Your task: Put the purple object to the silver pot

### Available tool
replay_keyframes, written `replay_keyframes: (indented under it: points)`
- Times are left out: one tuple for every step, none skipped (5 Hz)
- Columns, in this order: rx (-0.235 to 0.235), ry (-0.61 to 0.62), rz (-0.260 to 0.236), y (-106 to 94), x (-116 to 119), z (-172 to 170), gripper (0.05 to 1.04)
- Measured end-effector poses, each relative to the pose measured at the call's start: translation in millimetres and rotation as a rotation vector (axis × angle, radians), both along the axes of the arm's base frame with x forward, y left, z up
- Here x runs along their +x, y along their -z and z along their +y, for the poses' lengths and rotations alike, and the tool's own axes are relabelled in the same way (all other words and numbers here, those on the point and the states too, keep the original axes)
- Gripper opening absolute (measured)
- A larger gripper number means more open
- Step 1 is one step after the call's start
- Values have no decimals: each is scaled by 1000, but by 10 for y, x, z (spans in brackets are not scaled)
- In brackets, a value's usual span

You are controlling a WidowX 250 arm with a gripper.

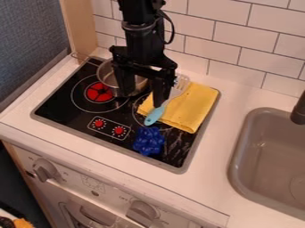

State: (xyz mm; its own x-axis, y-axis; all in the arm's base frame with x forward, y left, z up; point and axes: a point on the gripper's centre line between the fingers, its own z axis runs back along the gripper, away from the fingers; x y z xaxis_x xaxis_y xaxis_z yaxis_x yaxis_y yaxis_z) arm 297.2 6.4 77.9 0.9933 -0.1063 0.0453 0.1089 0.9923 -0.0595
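A bumpy, deep blue-purple object (149, 141) lies on the front part of the black cooktop, to the right of the two red knob marks. The silver pot (107, 76) stands at the back left of the cooktop, partly hidden behind the arm. My gripper (143, 99) hangs down over the back middle of the cooktop, farther back than the purple object. It is open, one finger in front of the pot, the other over the left edge of the yellow cloth, and nothing is held between them.
A folded yellow cloth (193, 109) lies on the cooktop's right side, with a spatula (156, 114) with a light blue handle across its left part. The grey sink (235, 164) and dark faucet (298, 111) are at the right. A tiled wall (238, 35) rises behind the counter (205, 178).
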Motion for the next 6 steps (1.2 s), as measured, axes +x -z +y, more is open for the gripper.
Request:
replay_keyframes:
  points:
    - [-1, -1, 22, 78, -25, -5, 1000]
    - [8, 32, 32, 291, -178, -124, 1000]
    - [22, 66, -8, 382, -249, -248, 1000]
    - [39, 60, -38, 436, -251, -273, 1000]
    - [53, 43, -14, 557, -250, -267, 1000]
    - [43, 30, 26, 627, -260, -284, 945]
